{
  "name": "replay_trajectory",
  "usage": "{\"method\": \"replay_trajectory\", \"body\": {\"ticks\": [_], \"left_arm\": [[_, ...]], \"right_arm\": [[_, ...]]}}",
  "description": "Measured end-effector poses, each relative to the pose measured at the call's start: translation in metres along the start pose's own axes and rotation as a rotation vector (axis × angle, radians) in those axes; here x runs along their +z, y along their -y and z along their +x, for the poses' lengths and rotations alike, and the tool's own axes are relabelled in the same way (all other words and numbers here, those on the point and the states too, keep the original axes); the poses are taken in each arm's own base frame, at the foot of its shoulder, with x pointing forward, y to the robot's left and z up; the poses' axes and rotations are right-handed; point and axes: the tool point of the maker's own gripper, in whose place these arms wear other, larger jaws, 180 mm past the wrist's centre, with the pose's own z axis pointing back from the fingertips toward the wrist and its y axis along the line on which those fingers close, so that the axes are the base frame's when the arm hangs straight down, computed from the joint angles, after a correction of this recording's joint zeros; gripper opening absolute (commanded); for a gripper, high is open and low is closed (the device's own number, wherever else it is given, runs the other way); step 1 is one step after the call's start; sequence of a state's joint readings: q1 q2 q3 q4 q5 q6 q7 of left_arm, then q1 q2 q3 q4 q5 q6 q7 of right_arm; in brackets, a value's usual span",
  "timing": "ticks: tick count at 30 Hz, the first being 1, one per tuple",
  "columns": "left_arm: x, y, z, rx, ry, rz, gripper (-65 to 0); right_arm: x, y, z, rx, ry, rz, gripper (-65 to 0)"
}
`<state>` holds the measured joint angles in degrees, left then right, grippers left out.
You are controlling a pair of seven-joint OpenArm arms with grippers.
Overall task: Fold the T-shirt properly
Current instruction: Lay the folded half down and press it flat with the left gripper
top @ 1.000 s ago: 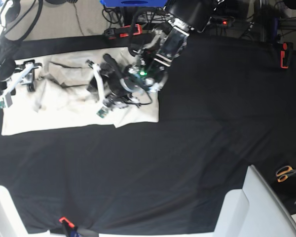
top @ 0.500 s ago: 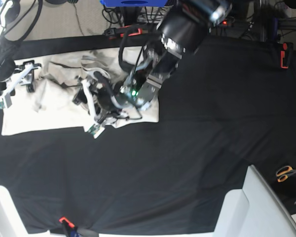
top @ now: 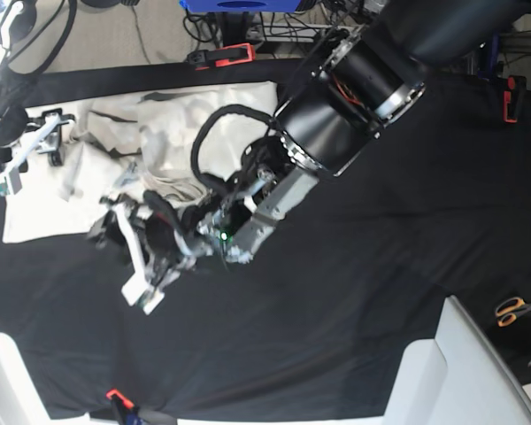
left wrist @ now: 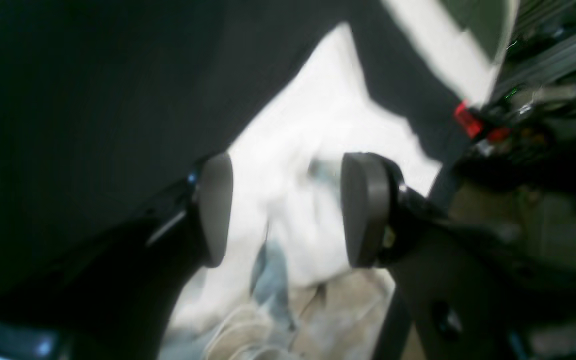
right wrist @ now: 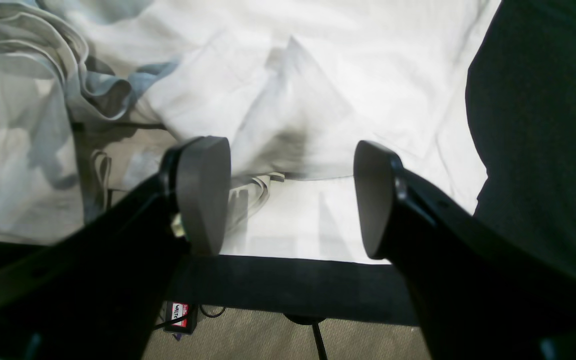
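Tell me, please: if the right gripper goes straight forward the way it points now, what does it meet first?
Most likely the T-shirt: the right gripper stands open, and a raised fold of cream cloth lies straight ahead between its fingers. Depth is unclear.

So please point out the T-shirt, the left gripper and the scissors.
T-shirt [top: 208, 111]: base view, flat part near its top edge.
Left gripper [left wrist: 288, 210]: left wrist view, gap midway between fingertips.
Scissors [top: 511, 310]: base view, orange handles.

Left wrist view is motion-blurred and dim; the T-shirt [right wrist: 368, 65] glares overexposed.
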<state>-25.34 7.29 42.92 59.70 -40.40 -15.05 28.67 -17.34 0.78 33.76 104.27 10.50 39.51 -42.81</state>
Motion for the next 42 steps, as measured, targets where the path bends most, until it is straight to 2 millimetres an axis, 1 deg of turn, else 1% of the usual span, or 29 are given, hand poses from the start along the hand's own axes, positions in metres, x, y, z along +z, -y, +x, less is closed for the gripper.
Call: {"method": "replay_trajectory", "body": {"ticks": [1,2,3,4,5,6,8,9,10,11,13,15,17,18,19,20,23,24,25,26,28,30,32,35,39,40,42], "left_arm": [[0.004,0.006,0.003,-0.022,-0.009,-0.016,-38.3],[0.01,0.009,0.004,-0.031,-0.013,-0.022,-43.3],[0.017,0.004,0.001,-0.008,-0.016,0.015,-49.7],[0.027,-0.007,-0.009,0.028,-0.017,0.079,-57.6],[0.038,-0.023,-0.024,0.074,-0.024,0.157,-65.0],[0.052,-0.037,-0.048,0.114,-0.055,0.226,-65.0],[0.079,-0.06,-0.087,0.173,-0.111,0.335,-65.0],[0.089,-0.067,-0.096,0.193,-0.111,0.375,-65.0],[0.095,-0.07,-0.1,0.205,-0.101,0.4,-65.0],[0.097,-0.071,-0.099,0.208,-0.075,0.408,-65.0],[0.096,-0.068,-0.099,0.213,-0.045,0.408,-65.0],[0.095,-0.064,-0.111,0.232,-0.06,0.401,-65.0],[0.097,-0.064,-0.131,0.254,-0.106,0.411,-65.0],[0.101,-0.067,-0.137,0.26,-0.121,0.425,-65.0],[0.103,-0.067,-0.138,0.26,-0.12,0.425,-65.0],[0.103,-0.064,-0.134,0.254,-0.107,0.42,-65.0],[0.098,-0.046,-0.107,0.235,-0.037,0.368,-65.0],[0.097,-0.044,-0.102,0.233,-0.026,0.361,-65.0],[0.096,-0.045,-0.102,0.237,-0.026,0.367,-65.0],[0.097,-0.051,-0.108,0.256,-0.038,0.395,-65.0],[0.103,-0.069,-0.128,0.295,-0.083,0.48,-65.0],[0.11,-0.078,-0.144,0.303,-0.123,0.509,-65.0],[0.11,-0.079,-0.148,0.308,-0.13,0.515,-65.0],[0.105,-0.078,-0.143,0.301,-0.118,0.497,-65.0],[0.106,-0.095,-0.16,0.32,-0.165,0.547,-65.0],[0.103,-0.097,-0.161,0.325,-0.173,0.551,-65.0],[0.093,-0.097,-0.158,0.333,-0.171,0.55,-65.0]], "right_arm": [[0.0,0.0,0.0,0.0,0.0,0.0,-29.3],[0.0,0.0,0.0,-0.001,0.0,0.0,-29.3],[0.0,-0.001,-0.001,-0.001,-0.002,0.001,-29.3],[0.0,0.0,0.0,-0.001,0.0,0.001,-29.3],[0.0,0.0,0.0,0.0,0.0,0.0,-29.3],[0.0,0.0,0.0,0.0,-0.001,-0.001,-29.3],[0.0,0.0,-0.001,0.0,-0.002,0.001,-29.3],[0.0,-0.001,0.0,-0.002,0.0,0.002,-29.3],[-0.001,-0.001,0.002,-0.002,0.003,0.002,-29.3],[-0.001,-0.001,0.003,-0.001,0.003,0.002,-29.3],[-0.002,0.0,0.007,0.002,0.016,0.0,-29.3],[-0.002,0.001,0.008,0.002,0.015,-0.001,-29.3],[-0.002,0.0,0.008,0.002,0.014,0.0,-29.3],[-0.002,0.0,0.008,0.002,0.015,0.0,-29.3],[-0.002,0.0,0.008,0.002,0.015,-0.001,-29.3],[-0.002,0.0,0.008,0.002,0.015,-0.001,-29.3],[-0.002,0.0,0.008,0.002,0.015,-0.001,-29.4],[-0.002,0.0,0.008,0.002,0.015,-0.001,-29.4],[-0.002,0.0,0.008,0.002,0.015,-0.001,-29.4],[-0.002,0.001,0.008,0.002,0.014,-0.001,-29.4],[-0.002,0.001,0.008,0.0,0.014,-0.002,-29.4],[-0.002,0.001,0.008,0.001,0.015,-0.002,-29.4],[-0.002,0.001,0.007,0.0,0.014,-0.003,-29.4],[-0.002,0.001,0.007,0.001,0.014,-0.003,-29.4],[-0.002,0.001,0.008,0.001,0.015,-0.003,-29.4],[-0.002,0.001,0.008,0.001,0.014,-0.003,-29.4],[-0.002,0.001,0.007,0.0,0.014,-0.002,-29.4]]}}
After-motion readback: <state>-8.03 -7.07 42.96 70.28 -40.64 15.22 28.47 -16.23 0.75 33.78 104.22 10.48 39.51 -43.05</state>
